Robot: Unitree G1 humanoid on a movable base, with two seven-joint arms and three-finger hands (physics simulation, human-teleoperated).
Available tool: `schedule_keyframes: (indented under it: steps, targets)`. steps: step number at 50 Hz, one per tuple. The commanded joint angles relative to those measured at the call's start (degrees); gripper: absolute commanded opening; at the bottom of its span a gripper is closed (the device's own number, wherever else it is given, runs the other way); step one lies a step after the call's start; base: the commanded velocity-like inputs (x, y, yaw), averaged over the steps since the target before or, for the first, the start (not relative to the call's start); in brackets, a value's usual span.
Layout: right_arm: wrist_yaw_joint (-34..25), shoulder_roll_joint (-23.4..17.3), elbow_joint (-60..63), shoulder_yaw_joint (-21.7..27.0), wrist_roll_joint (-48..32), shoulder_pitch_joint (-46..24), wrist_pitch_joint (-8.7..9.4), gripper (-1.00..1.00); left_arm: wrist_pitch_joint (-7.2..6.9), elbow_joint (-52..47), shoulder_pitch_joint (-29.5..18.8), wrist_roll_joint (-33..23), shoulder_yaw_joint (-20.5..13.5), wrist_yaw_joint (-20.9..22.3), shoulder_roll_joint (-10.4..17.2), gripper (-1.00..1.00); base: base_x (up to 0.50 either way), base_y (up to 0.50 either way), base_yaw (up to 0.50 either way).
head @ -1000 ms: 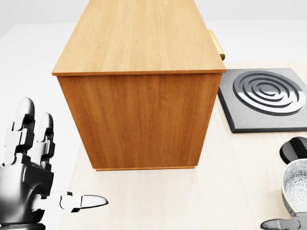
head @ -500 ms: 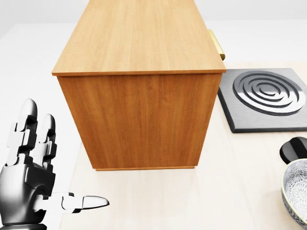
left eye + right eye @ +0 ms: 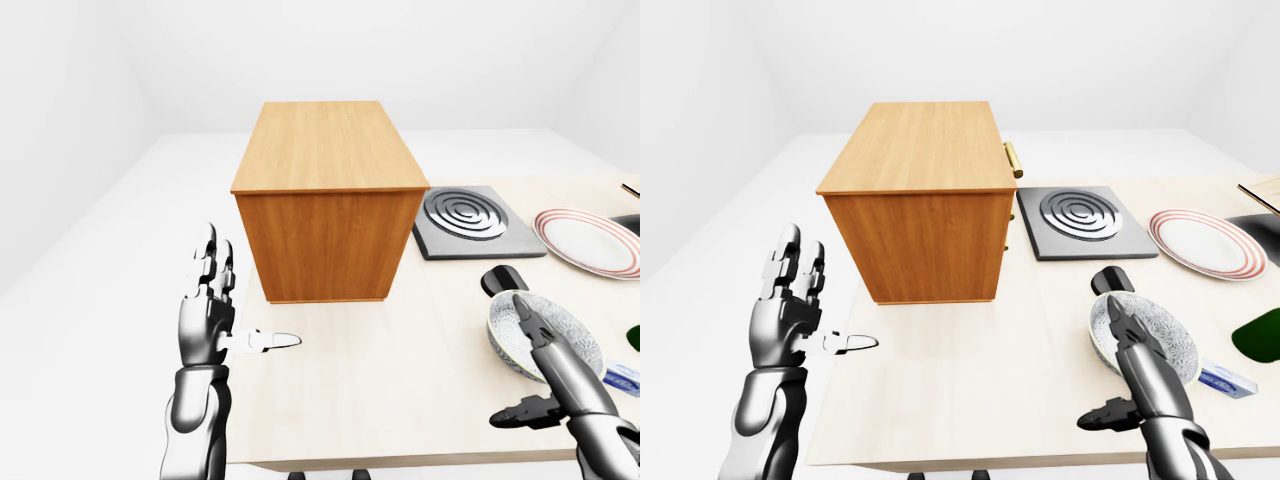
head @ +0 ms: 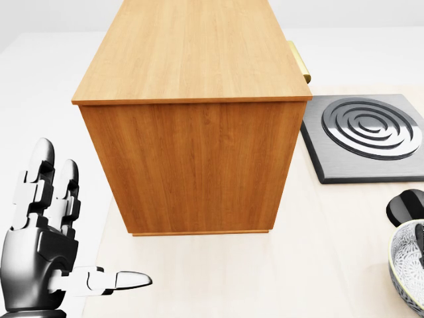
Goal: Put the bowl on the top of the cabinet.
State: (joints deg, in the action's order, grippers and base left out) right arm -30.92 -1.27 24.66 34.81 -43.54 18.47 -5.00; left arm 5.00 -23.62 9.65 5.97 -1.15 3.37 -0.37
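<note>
The patterned grey-white bowl (image 3: 553, 330) stands on the light table at the right of the left-eye view; it also shows at the head view's lower right corner (image 4: 405, 255). My right hand (image 3: 508, 362) is open. Its fingers (image 3: 530, 318) reach over the bowl's rim and the thumb stands apart below the bowl. The wooden cabinet (image 3: 325, 235) stands left of centre, and its flat top (image 3: 325, 145) is bare. My left hand (image 3: 245, 295) is open and empty, raised left of the cabinet with its thumb pointing right.
A dark burner plate (image 3: 465, 220) with rings lies right of the cabinet. A red-rimmed plate (image 3: 590, 240) lies further right. A black round thing (image 3: 503, 280) sits just above the bowl. A brass handle (image 3: 1012, 158) sticks out of the cabinet's right side. The table's near edge (image 3: 400, 462) runs along the bottom.
In the head view my right thumb left the lower right corner, and my right fingers now show over the bowl. My left hand shifted slightly. The bowl and cabinet have not moved.
</note>
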Motion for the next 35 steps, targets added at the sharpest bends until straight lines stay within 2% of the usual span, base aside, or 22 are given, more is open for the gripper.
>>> schedule_keyframes:
  steps: [1,35]
  targets:
    - [1.3,-1.0,-5.0,-0.4,-2.5,0.4,0.0,1.0,0.0,0.2,0.0,-0.1,0.1,0.0,0.0,1.0,0.0,0.0,0.0]
    - [9.0,-8.1,-20.6,-2.3,-4.9,-1.9,0.0,1.0,0.0,0.7,-0.2,-0.4,0.1,0.1,0.0,1.0,0.0,0.0,0.0]
